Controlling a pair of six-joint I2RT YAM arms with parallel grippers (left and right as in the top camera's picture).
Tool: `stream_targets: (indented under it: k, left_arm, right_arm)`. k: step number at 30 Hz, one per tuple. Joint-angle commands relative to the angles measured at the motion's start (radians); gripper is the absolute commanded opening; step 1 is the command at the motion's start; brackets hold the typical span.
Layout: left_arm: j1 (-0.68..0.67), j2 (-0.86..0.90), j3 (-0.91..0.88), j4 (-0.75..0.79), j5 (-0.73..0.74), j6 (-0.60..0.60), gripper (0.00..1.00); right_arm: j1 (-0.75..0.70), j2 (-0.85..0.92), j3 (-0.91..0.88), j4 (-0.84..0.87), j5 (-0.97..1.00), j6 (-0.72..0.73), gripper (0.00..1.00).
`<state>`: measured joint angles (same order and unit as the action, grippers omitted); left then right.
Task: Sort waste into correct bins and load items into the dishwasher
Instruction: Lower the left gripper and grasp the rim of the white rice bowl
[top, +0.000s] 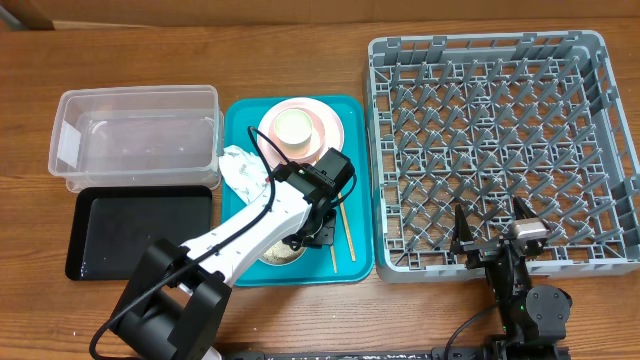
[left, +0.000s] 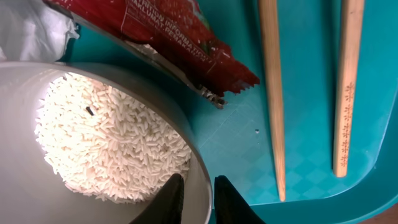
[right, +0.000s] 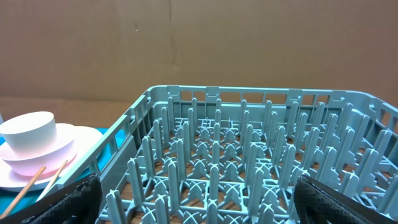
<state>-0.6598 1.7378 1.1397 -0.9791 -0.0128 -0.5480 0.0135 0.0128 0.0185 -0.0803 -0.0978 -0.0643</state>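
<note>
Wooden table (top: 300, 40), chopsticks (left: 272, 93) lengthwise along tray (top: 356, 150) edge, left pincer (left: 198, 182) clamping rice bowl (left: 22, 155) rim, right pincer (top: 493, 238) apart.

A grey dish rack (right: 249, 155) fills most of the view, its upright pegs rising from a grid floor inside lattice walls. The right gripper (right: 202, 202) shows only as two black jaws in the lower corners, spread wide. At left, a white bowl (right: 28, 134) sits on a pale pink plate (right: 84, 146), with two chopsticks (right: 28, 186) lying in front of it. A teal tray (right: 112, 142) edge borders the rack, and a brown wall (right: 186, 43) stands behind.
</note>
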Motion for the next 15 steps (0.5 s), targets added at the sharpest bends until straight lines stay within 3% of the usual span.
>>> stream_targets:
  k: [1, 15]
  left_arm:
    - [-0.003, 0.01, -0.006, -0.002, -0.013, -0.01, 0.2]
    - [-0.003, 0.01, -0.006, 0.001, -0.013, -0.018, 0.19]
  right_arm:
    - [-0.003, -0.01, -0.011, 0.004, -0.001, -0.003, 1.0]
    - [-0.003, -0.01, -0.011, 0.004, -0.001, -0.003, 1.0]
